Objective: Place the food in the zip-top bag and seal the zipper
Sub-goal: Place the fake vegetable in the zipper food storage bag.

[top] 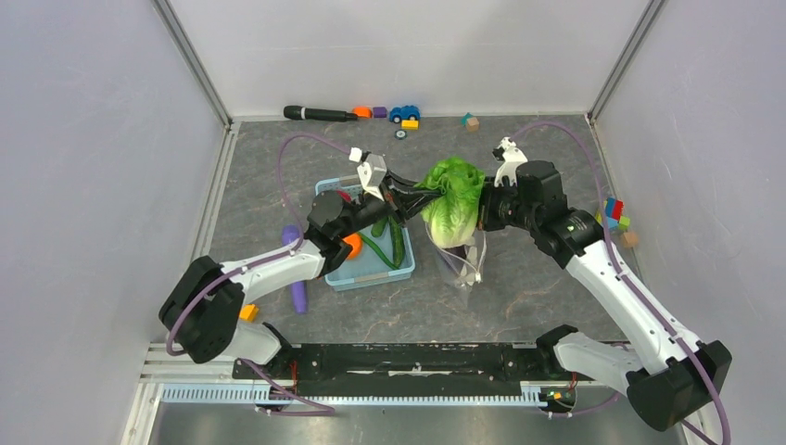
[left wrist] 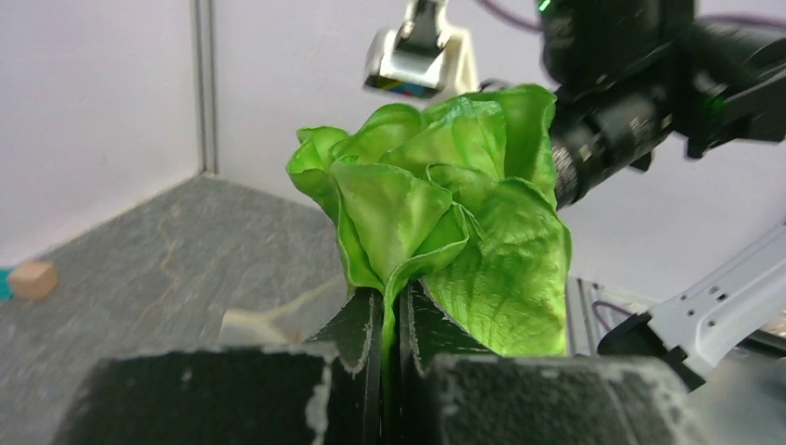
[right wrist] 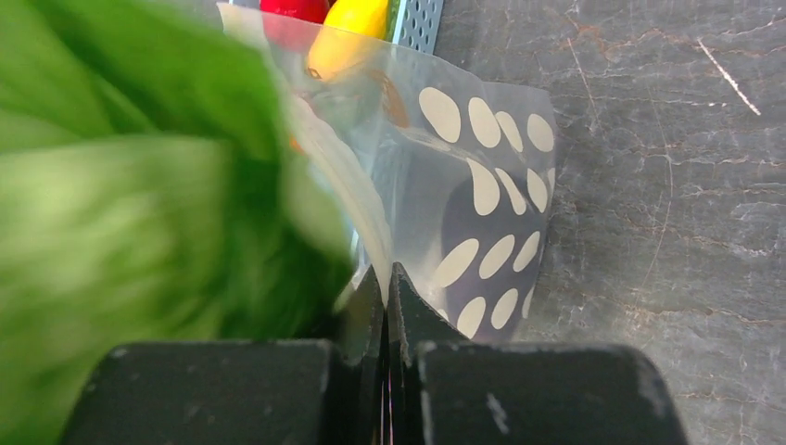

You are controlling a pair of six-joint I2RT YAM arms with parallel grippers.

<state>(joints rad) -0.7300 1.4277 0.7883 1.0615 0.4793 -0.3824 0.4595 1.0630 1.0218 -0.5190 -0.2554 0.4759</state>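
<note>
The lettuce (top: 452, 199) points toward the zip-top bag (top: 465, 262) — pale end first.

Soft, even white light fills the enclosure from above, and shadows on the grey table (top: 519, 306) are faint. The overhead view is sharp, its wall posts splaying toward the corners. In the left wrist view the lettuce (left wrist: 445, 213) is bright and crisp, the left gripper (left wrist: 391, 311) dark and soft. In the right wrist view the lettuce smears into green blur, while the zip-top bag (right wrist: 482, 213) stays fairly clear with a pale sheen.
</note>
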